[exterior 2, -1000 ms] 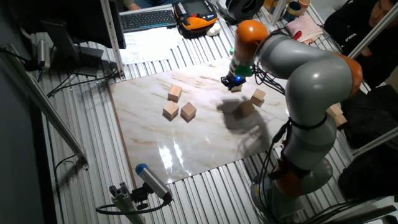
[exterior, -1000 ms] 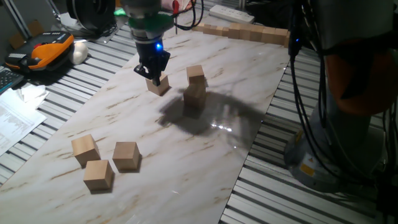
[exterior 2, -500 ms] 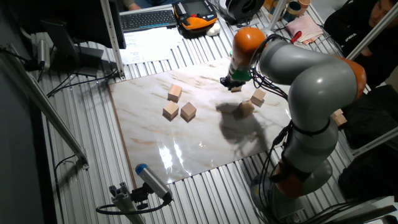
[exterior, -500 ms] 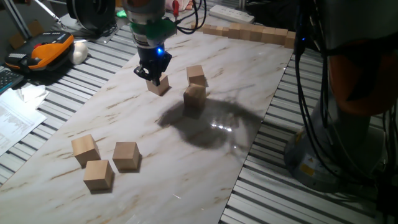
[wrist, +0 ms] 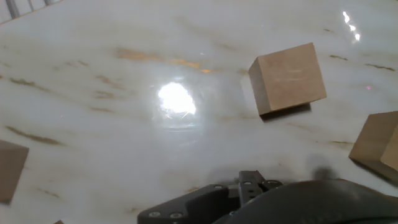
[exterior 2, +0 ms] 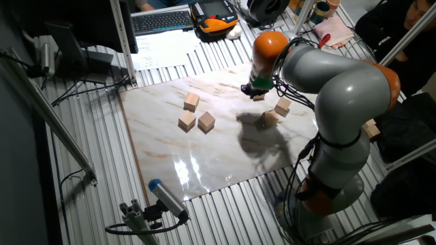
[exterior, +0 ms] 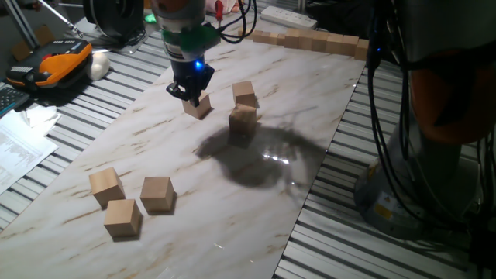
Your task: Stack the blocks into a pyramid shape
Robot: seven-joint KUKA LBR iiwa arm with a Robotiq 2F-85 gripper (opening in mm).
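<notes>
Nearest on the desk (exterior: 93, 139), three blocks (exterior: 124, 203) are clustered. Farther back, the arm is angled down, its pincer (exterior: 192, 97) closed and empty above a block (exterior: 199, 107); two more blocks (exterior: 243, 108) are seen beside it.

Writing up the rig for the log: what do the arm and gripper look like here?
The arm has bulky silver-grey links with orange joint caps. Near the wrist sits a green ring, and below it a small blue light glows. The gripper is black, with two short fingers. Dark cables trail behind the arm.
</notes>
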